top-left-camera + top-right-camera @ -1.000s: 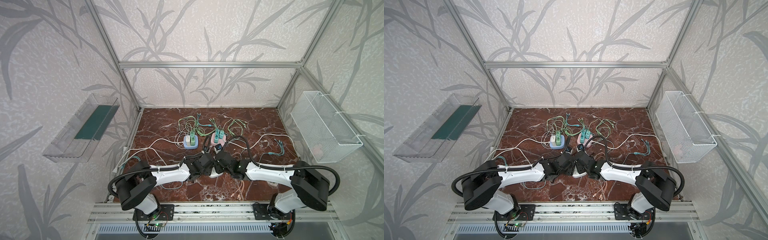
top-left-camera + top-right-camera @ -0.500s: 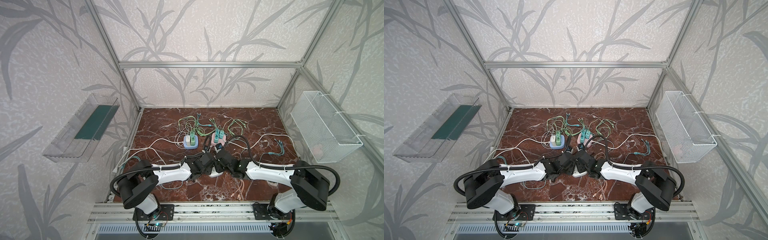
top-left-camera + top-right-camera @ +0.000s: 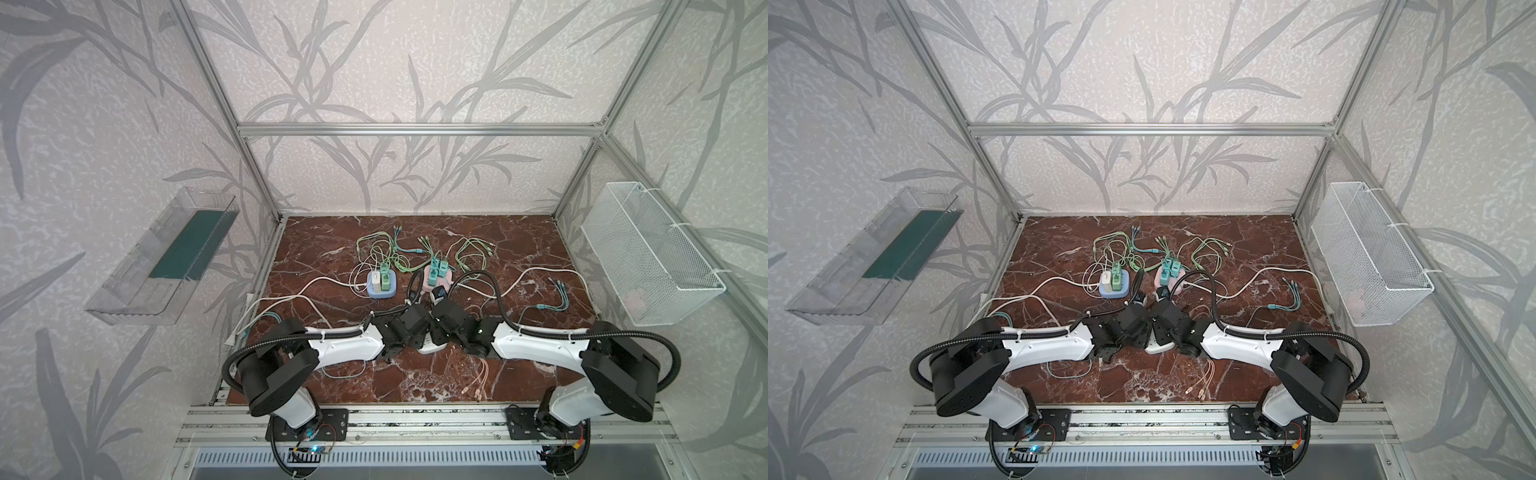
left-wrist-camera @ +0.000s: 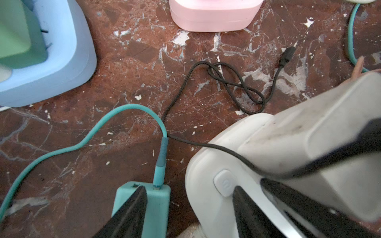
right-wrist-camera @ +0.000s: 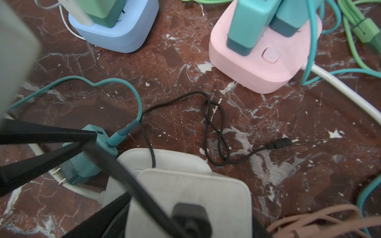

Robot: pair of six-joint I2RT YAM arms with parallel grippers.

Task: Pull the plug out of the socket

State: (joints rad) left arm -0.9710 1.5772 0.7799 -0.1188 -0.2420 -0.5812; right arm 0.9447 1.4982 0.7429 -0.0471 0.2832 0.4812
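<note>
A white socket block (image 3: 432, 347) (image 4: 206, 185) lies on the marble between both arms. A white plug (image 5: 195, 189) (image 4: 309, 127) sits on top of it, and my right gripper (image 5: 187, 216) (image 3: 441, 328) is shut on that plug. I cannot tell whether its prongs are seated. A teal plug (image 5: 82, 164) (image 4: 156, 202) lies on its side beside the socket with its prongs bare. My left gripper (image 4: 189, 189) (image 3: 419, 329) stands open. One of its fingers is over the teal plug and the other is on the socket's top near its button.
A blue socket block (image 3: 381, 286) and a pink one (image 3: 436, 278), both holding plugs, stand just beyond. A black cable (image 4: 226, 82), teal, green, white and pinkish cables (image 3: 482, 374) litter the marble. A wire basket (image 3: 648, 257) hangs on the right wall and a clear shelf (image 3: 166, 257) on the left wall.
The left arm has edged slightly toward the socket and its jaws have narrowed a touch. The right arm and its grip look unchanged.
</note>
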